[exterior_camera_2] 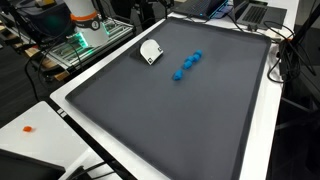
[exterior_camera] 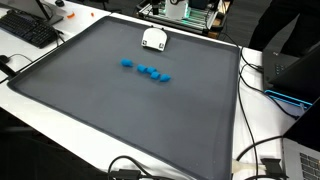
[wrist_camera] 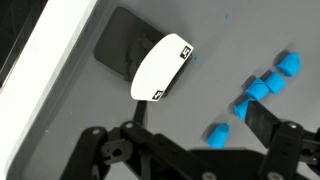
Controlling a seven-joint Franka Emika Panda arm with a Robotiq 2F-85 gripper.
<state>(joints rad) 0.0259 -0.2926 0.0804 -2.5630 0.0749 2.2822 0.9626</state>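
The hand (wrist_camera: 200, 138) hangs wide open above the dark surface (wrist_camera: 230, 30), gripping and touching nothing. Below it in the wrist view lies a white object (wrist_camera: 160, 68), with a loose row of blue blocks (wrist_camera: 262, 85) near it. I cannot tell whether the white object is a container.

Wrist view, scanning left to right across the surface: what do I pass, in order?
white table edge → black pad → white curved object → blue blocks
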